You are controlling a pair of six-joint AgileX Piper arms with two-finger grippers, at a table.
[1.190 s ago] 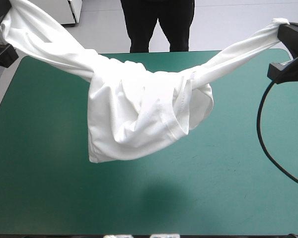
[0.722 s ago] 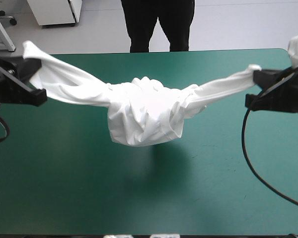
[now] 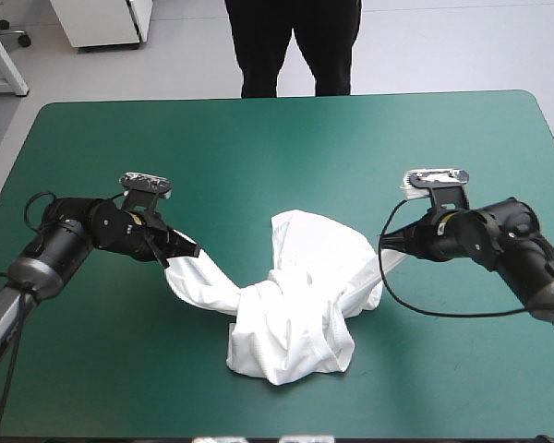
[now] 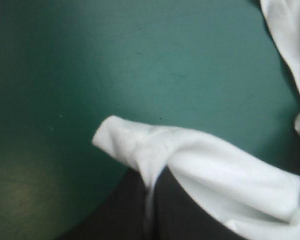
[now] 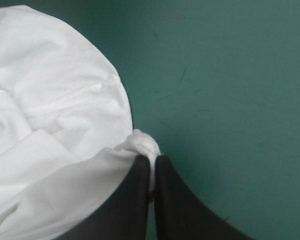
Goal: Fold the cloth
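The white T-shirt (image 3: 291,314) lies as a crumpled heap on the middle of the table, nearer the front edge. One twisted end runs out to each side. My left gripper (image 3: 186,249) sits low over the cover at the heap's left, shut on the T-shirt's left end. In the left wrist view a rolled tip of the T-shirt (image 4: 121,139) pokes out past the left gripper (image 4: 152,182). My right gripper (image 3: 394,242) is low at the heap's right. In its own view the right gripper (image 5: 152,162) pinches a small knob of the T-shirt (image 5: 55,110).
The teal-green cover (image 3: 277,138) extends well beyond the heap toward the far edge and both sides. The table's front edge lies a short way from the heap's near side.
Both arms came down and inward. The T-shirt, earlier stretched and hanging in the air between the grippers, has sunk onto the table as a heap, both ends still gripped.
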